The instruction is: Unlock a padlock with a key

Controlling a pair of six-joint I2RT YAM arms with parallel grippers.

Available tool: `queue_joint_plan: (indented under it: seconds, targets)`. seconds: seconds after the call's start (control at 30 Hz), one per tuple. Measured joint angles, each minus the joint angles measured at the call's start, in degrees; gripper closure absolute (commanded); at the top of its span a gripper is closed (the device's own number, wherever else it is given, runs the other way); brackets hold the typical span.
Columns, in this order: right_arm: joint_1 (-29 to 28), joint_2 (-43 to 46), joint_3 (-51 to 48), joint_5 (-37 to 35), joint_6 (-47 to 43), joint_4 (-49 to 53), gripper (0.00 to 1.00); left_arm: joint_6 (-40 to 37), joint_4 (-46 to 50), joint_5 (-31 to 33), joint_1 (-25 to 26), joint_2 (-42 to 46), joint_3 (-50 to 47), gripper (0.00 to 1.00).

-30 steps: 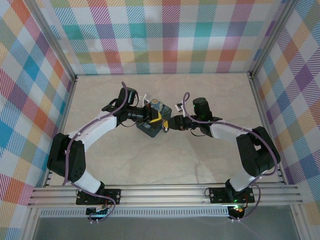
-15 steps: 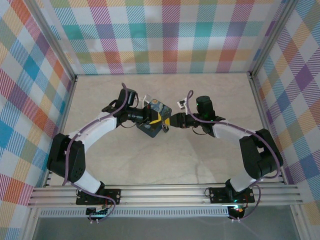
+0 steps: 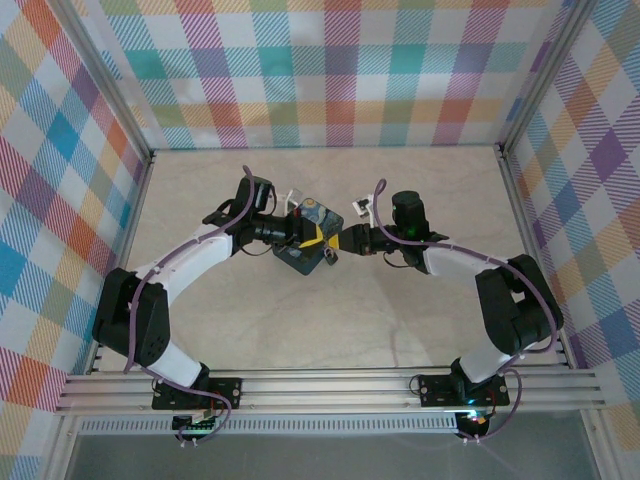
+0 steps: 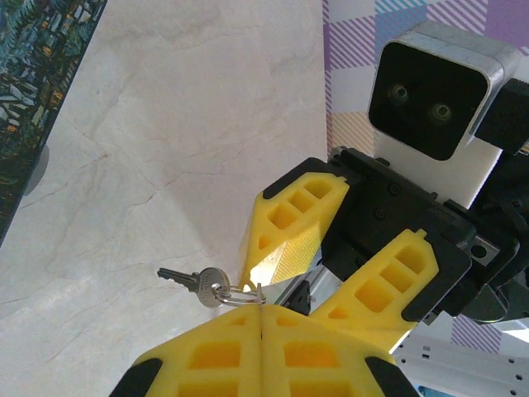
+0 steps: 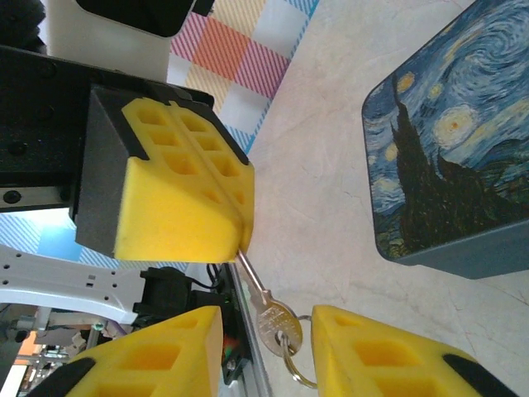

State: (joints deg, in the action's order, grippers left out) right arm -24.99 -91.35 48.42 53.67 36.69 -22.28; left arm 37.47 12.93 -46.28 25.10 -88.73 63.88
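Key (image 5: 266, 308), small and silvery grey with a ring through its head, hangs between the two grippers well above the marble table (image 3: 330, 330). The left gripper (image 5: 245, 236) has its yellow pads pressed together, and the key's blade meets their tips. The right gripper (image 3: 338, 245) stands part open, with the key's head in the gap between its fingers. Just beyond, the box (image 5: 446, 157) lies flat on the table, starry print facing up.

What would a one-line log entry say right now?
left gripper: shut on key | right gripper: open, near key | starry box: on table
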Motion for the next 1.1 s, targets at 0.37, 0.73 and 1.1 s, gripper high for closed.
queue_joint_plan:
  seconds: [0.37,0.73,1.1]
  targets:
    - [0.00,-0.76,-0.59,1.46,1.22,-2.60,0.65,0.44,-0.04,-0.44,0.00,0.00,0.00,1.00]
    - [-0.11,-0.98,-1.49,1.95,1.92,-3.85,0.71,0.61,-0.04,-0.42,0.00,0.00,0.00,1.00]
    - [-0.48,-0.98,-3.76,2.60,4.72,-8.46,0.75,0.68,-1.11,-0.44,0.00,0.00,0.00,1.00]
